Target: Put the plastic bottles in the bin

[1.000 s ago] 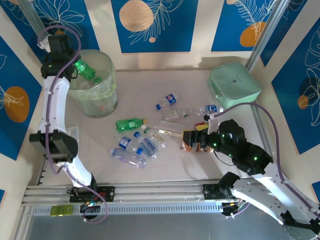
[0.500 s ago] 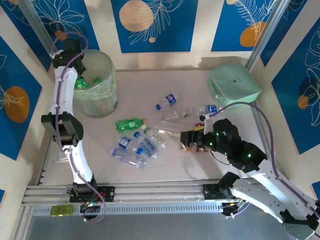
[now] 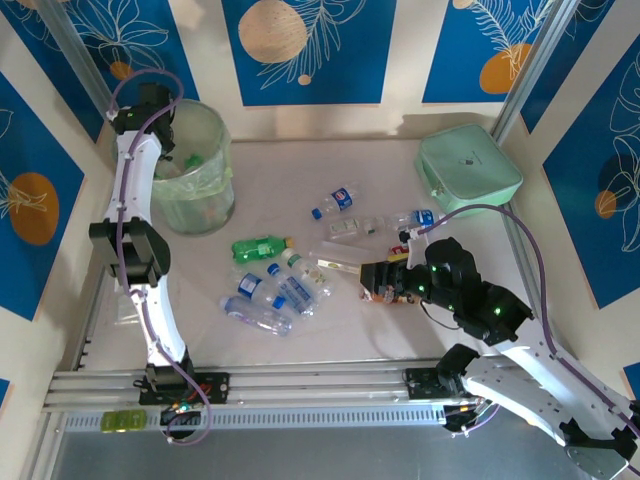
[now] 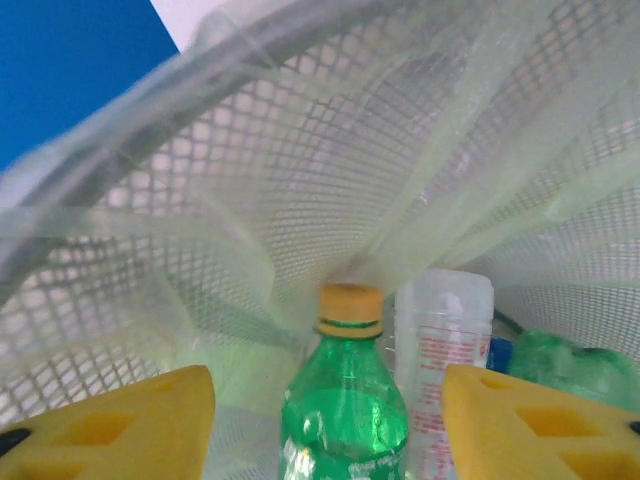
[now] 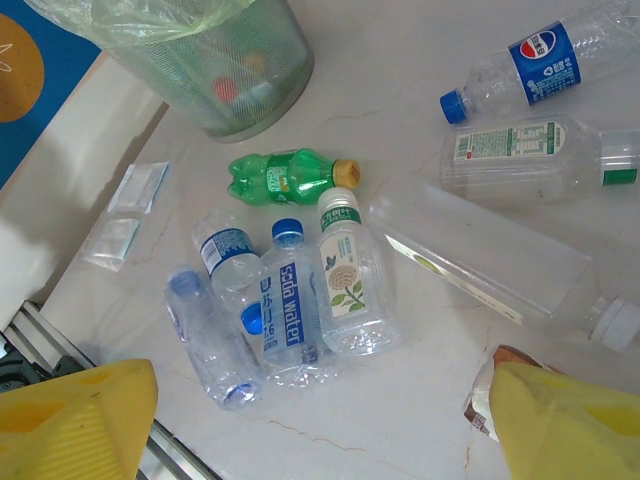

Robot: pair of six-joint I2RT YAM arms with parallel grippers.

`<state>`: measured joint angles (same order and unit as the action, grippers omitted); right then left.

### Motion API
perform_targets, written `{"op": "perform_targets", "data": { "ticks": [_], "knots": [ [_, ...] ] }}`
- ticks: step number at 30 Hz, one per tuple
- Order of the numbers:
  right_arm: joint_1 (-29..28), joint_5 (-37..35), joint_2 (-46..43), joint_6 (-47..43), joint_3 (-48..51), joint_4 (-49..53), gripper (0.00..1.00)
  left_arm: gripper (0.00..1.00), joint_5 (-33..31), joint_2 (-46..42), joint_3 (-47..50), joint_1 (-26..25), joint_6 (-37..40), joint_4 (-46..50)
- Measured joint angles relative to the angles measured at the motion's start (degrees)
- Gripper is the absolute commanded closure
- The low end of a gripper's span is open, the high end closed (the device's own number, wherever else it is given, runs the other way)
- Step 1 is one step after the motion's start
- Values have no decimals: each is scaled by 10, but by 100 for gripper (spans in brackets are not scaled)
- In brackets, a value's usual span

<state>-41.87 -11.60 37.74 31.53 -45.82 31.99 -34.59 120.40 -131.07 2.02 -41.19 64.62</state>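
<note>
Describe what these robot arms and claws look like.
The left arm and right arm are white tubes with black joints, each trailing a looping purple cable. Green lights glow on the right one. The left claw and right claw have chunky yellow fingers.

Left end effector (image 3: 165,135) hangs over the bin (image 3: 205,195); plastic bottles (image 3: 270,290) lie scattered on the table (image 3: 300,170).

Left arm (image 3: 135,190), right arm (image 3: 520,375): white links, black joint housings, purple cable (image 3: 128,82) looped along each. Green LEDs (image 3: 431,290) on right. Yellow end effector fingers (image 4: 120,420). Black bases (image 3: 180,385) at 6 o'clock.
</note>
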Motion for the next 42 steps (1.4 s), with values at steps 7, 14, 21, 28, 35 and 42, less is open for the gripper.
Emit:
{"op": "perform_targets", "data": {
  "ticks": [7, 14, 21, 28, 35, 42],
  "knots": [
    [0, 0, 5, 0, -1, 2, 15, 37, 13, -23, -9, -9, -3, 8],
    [0, -31, 20, 26, -11, 28, 17, 38, 19, -135, 43, -94, 14, -15],
    [8, -99, 60, 127, -52, 130, 21, 37, 20, -321, 173, -232, 26, -81],
    [79, -148, 97, 389, -66, 286, 34, 37, 30, -481, 368, -308, 24, -153],
    [250, -74, 94, 513, 10, 284, 38, 34, 53, -565, 506, -326, 27, -189],
    [338, 7, 176, 547, 59, 229, 37, 31, 273, -676, 673, -327, 118, -369]
  ]
}}
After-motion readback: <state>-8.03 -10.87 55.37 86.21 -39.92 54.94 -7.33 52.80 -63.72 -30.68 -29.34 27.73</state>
